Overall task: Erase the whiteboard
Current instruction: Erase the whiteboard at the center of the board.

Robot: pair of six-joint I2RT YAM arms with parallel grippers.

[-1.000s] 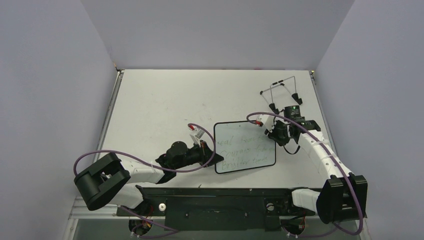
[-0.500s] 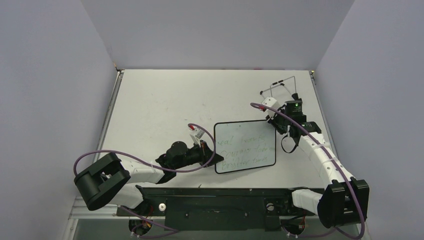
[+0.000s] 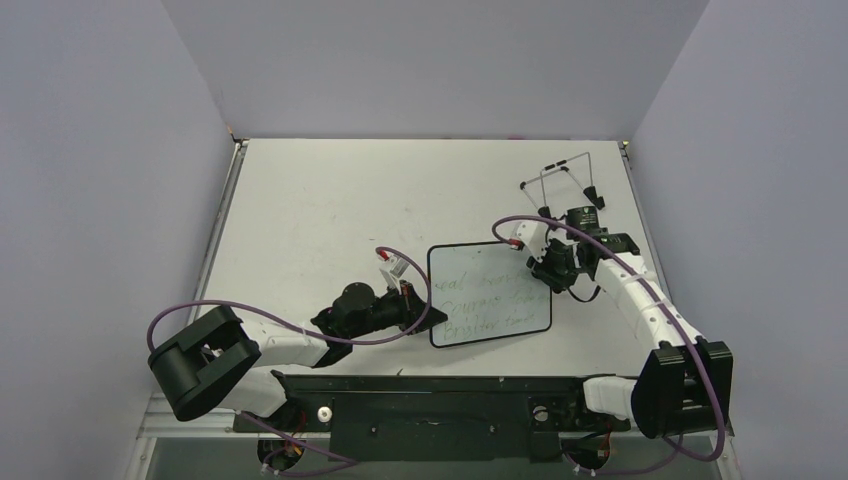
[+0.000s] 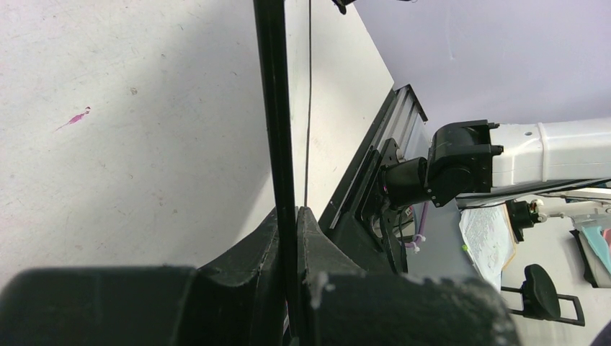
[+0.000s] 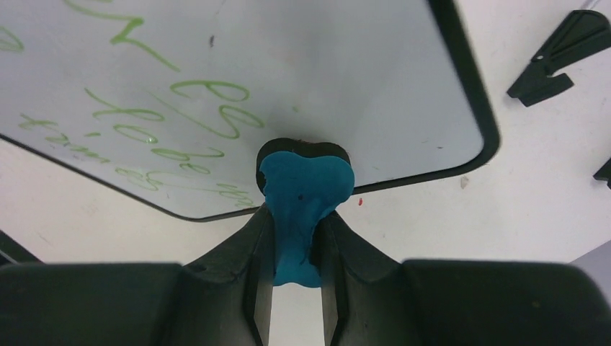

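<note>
The whiteboard lies near the front middle of the table, black-rimmed, with green handwriting across it. My left gripper is shut on its left edge; in the left wrist view the black rim runs edge-on between my left gripper's jaws. My right gripper is shut on a blue bone-shaped eraser, whose head presses on the whiteboard close to its rim. Beside the eraser the surface is white; green writing fills the left part of that view.
A thin wire stand with black feet sits at the far right of the table, just behind my right arm. The black base rail runs along the near edge. Grey walls enclose the table.
My right gripper swung with the eraser towards the far right corner of the board, then came back over its upper right area. The left arm and the board stayed still.
</note>
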